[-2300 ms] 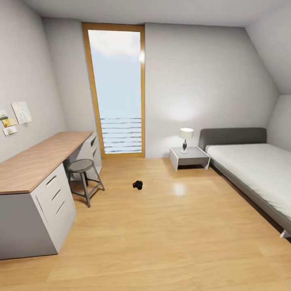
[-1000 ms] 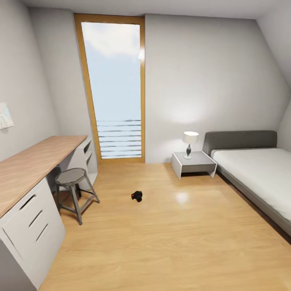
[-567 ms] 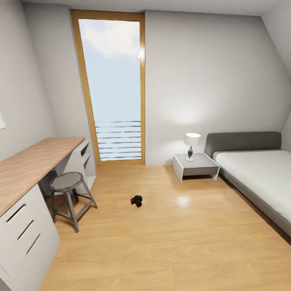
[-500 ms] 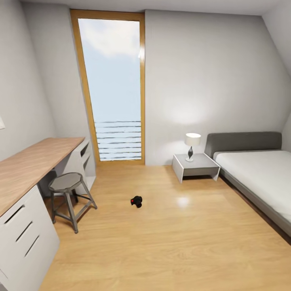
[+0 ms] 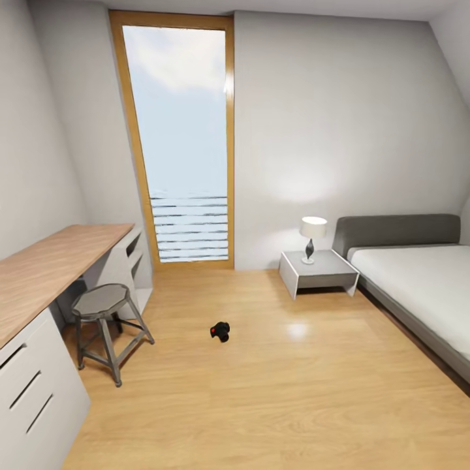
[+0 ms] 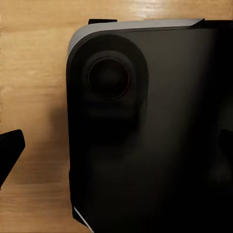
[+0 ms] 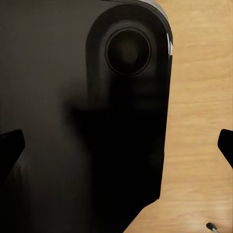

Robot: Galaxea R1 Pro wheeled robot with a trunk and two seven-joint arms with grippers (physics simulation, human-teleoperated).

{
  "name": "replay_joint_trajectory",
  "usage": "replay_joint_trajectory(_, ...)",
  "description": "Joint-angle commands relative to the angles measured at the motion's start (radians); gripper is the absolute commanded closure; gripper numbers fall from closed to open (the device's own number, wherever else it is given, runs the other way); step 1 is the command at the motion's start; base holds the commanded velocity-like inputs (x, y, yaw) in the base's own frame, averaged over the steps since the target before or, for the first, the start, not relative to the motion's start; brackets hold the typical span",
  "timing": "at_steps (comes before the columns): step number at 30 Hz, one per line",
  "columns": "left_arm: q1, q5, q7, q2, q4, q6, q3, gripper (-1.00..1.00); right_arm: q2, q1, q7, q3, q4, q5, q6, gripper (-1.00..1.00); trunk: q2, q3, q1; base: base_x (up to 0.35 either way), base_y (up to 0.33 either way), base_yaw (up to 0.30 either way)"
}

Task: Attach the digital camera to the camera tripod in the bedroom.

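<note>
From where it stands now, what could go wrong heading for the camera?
1. The camera lies low on the open floor; driving straight on could nudge or run over it.
2. The stool stands out from the desk beside the path; a wide turn could clip its legs.
3. No tripod seen yet; it must be found before attaching.

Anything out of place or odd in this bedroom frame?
Yes: the digital camera lies on the bare wood floor mid-room, between the stool and the nightstand. Otherwise the room looks tidy.
</note>
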Motion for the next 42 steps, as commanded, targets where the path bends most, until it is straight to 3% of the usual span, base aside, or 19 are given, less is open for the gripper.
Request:
replay_joint_trajectory(1, 0.000, 0.001, 0.000, 0.000, -0.001, -0.001, 0.001, -1.00, 0.000, 0.000, -0.001, 0.000, 0.000, 0.000, -0.003, -1.00, 0.000, -0.001, 0.000, 0.148, 0.000, 0.000)
replay_joint_trajectory(42, 0.000, 0.001, 0.000, 0.000, -0.002, -0.002, 0.001, -1.00, -0.004, 0.000, -0.001, 0.000, 0.000, 0.000, -0.003, -1.00, 0.000, -0.001, 0.000, 0.108, 0.000, 0.000)
